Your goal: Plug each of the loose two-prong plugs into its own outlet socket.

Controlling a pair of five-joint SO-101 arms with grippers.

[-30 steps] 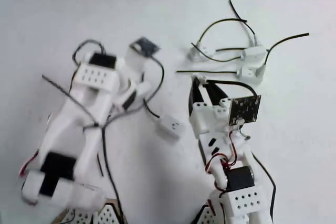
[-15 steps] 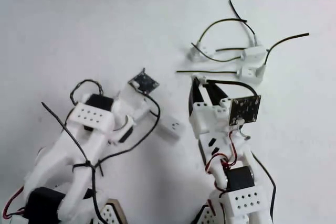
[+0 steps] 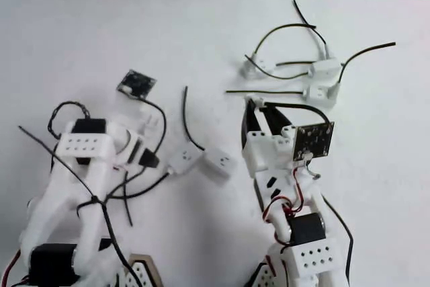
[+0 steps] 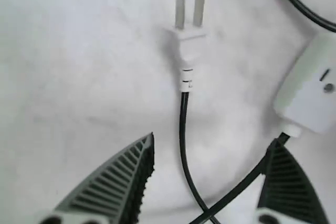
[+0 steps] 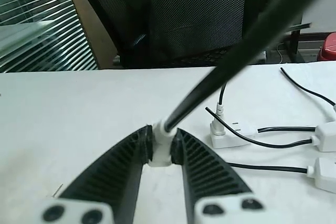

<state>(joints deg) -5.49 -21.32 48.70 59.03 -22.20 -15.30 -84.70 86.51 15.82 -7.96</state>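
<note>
A loose two-prong plug (image 4: 186,40) on a black cord lies flat on the white table (image 3: 80,31), prongs pointing away from my left gripper (image 4: 212,142). That gripper is open just behind the plug and holds nothing. A white outlet socket (image 4: 310,93) lies close beside the plug. From above, two sockets sit side by side, just right of the left gripper (image 3: 153,142). My right gripper (image 5: 160,148) is shut on another white plug (image 5: 159,136) whose black cord runs up and away. From above, the right gripper (image 3: 255,107) sits at mid-table.
More white sockets and plugs with black cords lie at the far right (image 3: 326,67), (image 3: 319,94), (image 3: 259,65); the right wrist view shows them just beyond the held plug (image 5: 231,132). Loose cords trail around the left arm's base. A dark chair stands past the far edge.
The left arm has pulled back to the left and toward the near edge. A second socket on its cord now lies uncovered beside the socket. The right arm has not moved.
</note>
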